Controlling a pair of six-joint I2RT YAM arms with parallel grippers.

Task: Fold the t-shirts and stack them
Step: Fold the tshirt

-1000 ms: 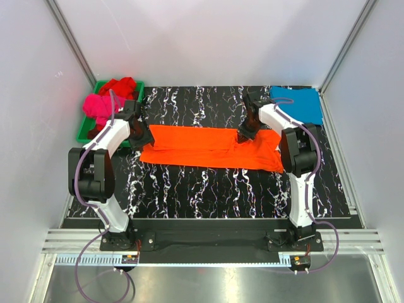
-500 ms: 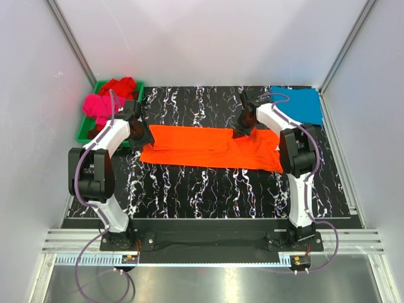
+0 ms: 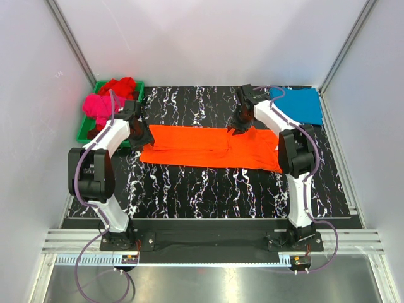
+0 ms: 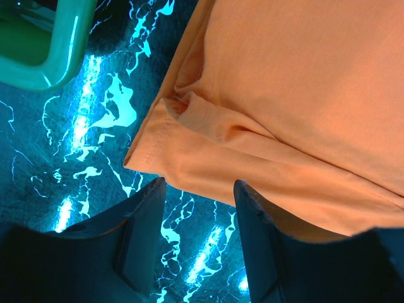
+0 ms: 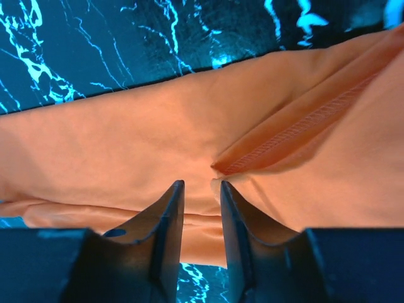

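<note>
Just right of the green plastic tray (image 4: 63, 50), your bright orange cotton t-shirt (image 3: 208, 146) lies half-folded. Left gripper (image 4: 200, 184) spread at its tray-side end, right gripper (image 5: 199, 185) narrowly parted, empty; you likely need a cross-fold pinch next.

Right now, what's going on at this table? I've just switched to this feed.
Both arms are at the orange t-shirt, which lies across the table as a long strip. The left gripper is open at the shirt's left end, holding nothing. The right gripper sits over a hem fold near the far edge, jaws slightly apart, no cloth pinched. A teal-blue t-shirt lies flat far right; the pink t-shirt and red t-shirt are heaped in the green tray.
</note>
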